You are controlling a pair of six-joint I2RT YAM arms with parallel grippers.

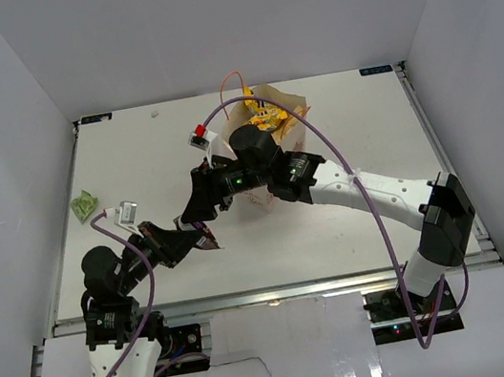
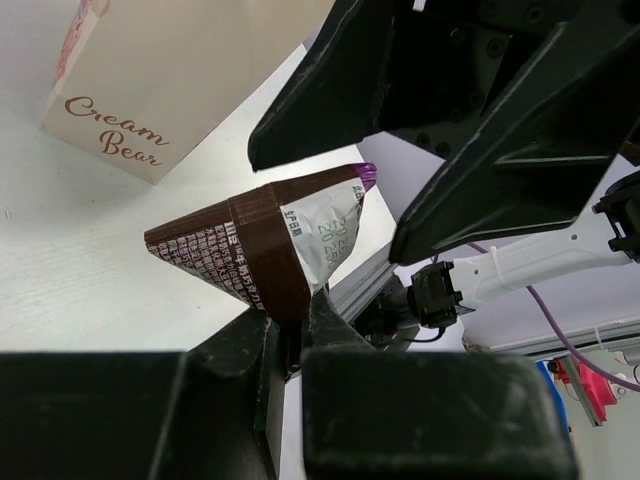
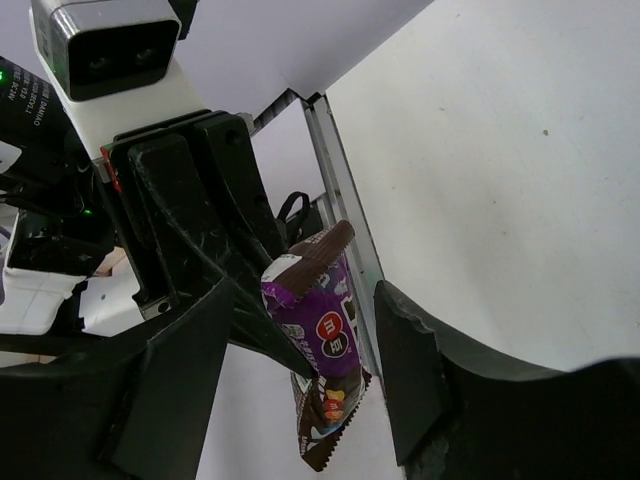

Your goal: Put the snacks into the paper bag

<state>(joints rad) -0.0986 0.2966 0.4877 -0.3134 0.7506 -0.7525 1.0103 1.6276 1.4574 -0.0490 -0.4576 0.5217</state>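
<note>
Handing over: left claw is clamping the bar by its middle, with both ends sticking out.
Right claw: its jaws are standing apart, straddling the bar and not touching it.
Bag: standing upright behind the right claw's wrist, apart from the bar.
Risk: the bar is probably falling to the table if the left claw releases before the right is pinching. A shallow grip on the slick wrapper could also be slipping.

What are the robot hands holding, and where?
The left gripper pinches the brown-purple packet by its middle. The right gripper is open, holding nothing.
</note>
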